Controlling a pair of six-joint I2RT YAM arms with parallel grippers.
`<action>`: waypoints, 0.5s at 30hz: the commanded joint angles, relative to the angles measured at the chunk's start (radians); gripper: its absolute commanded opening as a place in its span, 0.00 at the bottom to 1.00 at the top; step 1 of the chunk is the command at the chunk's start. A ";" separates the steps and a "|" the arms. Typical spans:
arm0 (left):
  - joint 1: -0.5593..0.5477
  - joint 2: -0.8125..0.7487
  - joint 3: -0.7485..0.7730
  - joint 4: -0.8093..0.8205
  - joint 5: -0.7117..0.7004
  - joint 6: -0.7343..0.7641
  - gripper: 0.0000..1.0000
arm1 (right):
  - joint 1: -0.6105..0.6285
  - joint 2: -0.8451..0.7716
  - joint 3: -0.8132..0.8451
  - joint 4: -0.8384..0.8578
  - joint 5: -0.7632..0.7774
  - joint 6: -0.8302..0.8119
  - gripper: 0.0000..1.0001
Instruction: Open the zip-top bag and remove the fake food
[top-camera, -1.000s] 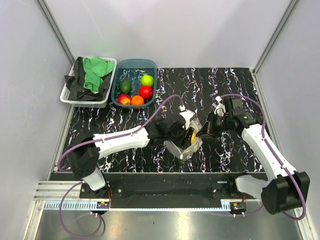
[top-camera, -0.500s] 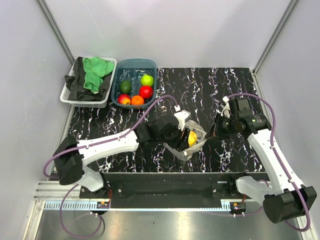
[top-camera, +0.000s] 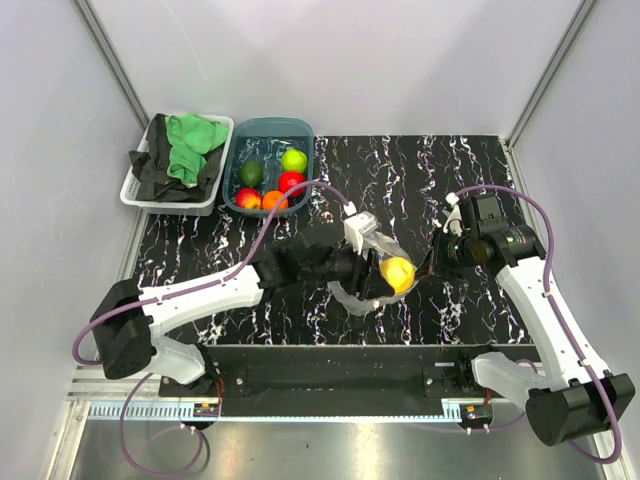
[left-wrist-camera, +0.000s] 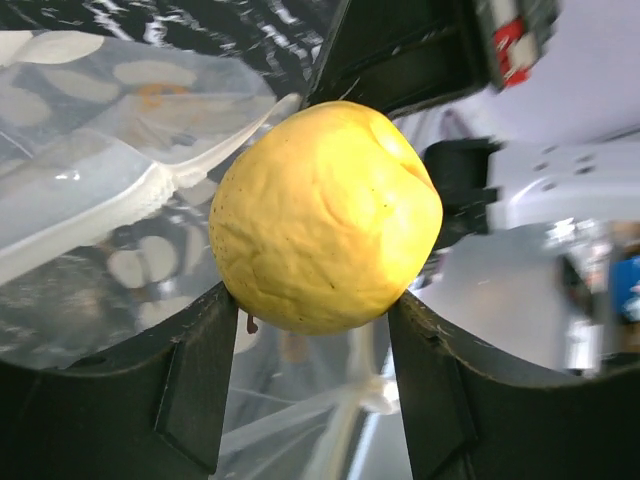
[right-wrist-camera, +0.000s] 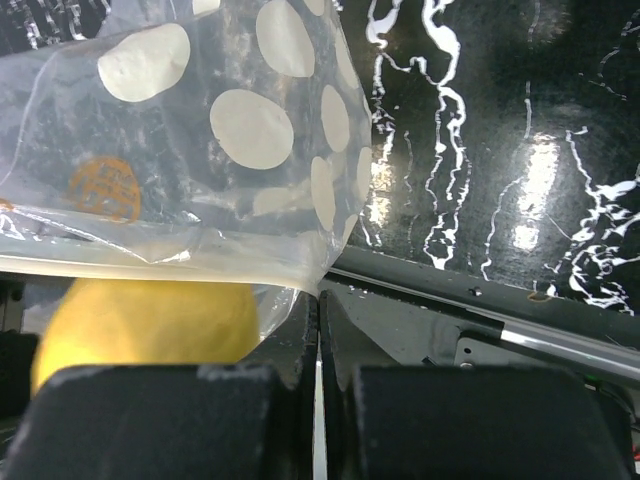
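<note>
A yellow fake fruit (left-wrist-camera: 325, 215) sits clamped between my left gripper's (left-wrist-camera: 312, 302) two black fingers (left-wrist-camera: 190, 390), just outside the mouth of the zip-top bag. In the top view the left gripper (top-camera: 398, 272) holds the yellow fruit (top-camera: 399, 271) above the table's middle. The bag (top-camera: 352, 297), clear with white dots, sags below and to the left of it. My right gripper (right-wrist-camera: 318, 305) is shut on the bag's (right-wrist-camera: 200, 150) edge and holds it up; from above, the right gripper (top-camera: 428, 268) is right of the fruit. More fake food (top-camera: 292, 171) lies in the teal tub.
The teal tub (top-camera: 268, 128) stands at the back left of the black marbled table (top-camera: 480, 180). A white basket (top-camera: 140, 195) with green and black cloths is beside it. A purple cable (top-camera: 300, 195) from the left arm arcs over the tub's near corner.
The left gripper has drawn the yellow fruit out of the bag, up and slightly to the right. The right gripper shifted right with the bag's edge still pinched, then held still.
</note>
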 joint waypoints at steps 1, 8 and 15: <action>0.033 -0.030 -0.017 0.260 0.082 -0.265 0.00 | -0.001 -0.003 0.001 0.003 0.091 0.004 0.00; 0.085 -0.011 -0.087 0.535 0.061 -0.567 0.00 | -0.001 0.030 0.010 0.004 0.147 0.022 0.00; 0.120 0.070 -0.095 0.903 0.117 -0.821 0.00 | -0.001 0.072 0.032 0.001 0.190 0.021 0.00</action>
